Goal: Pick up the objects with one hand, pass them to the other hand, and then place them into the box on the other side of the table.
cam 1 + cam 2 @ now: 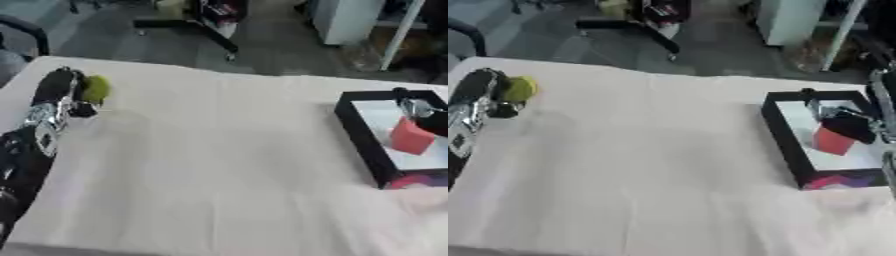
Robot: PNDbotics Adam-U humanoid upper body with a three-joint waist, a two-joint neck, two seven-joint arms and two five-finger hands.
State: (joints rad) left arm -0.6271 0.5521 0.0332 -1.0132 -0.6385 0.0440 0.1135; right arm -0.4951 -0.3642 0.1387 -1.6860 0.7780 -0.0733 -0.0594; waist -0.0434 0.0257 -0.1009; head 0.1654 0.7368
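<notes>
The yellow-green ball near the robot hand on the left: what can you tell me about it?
The small round yellow-green ball has a dull, slightly fuzzy-looking surface, with no markings I can make out. It is held over the far left corner of the cream cloth-covered table, right against the black left robot hand, whose fingers appear curled around its left side. It is lifted off the cloth. It is far from the black-walled box on the right.

Soft, even indoor light, overall motion blur, faint shadows.

Beyond the cream-covered table (219,165) lies a grey floor (271,45), a white cabinet (346,20) and a black stand base (188,30).
</notes>
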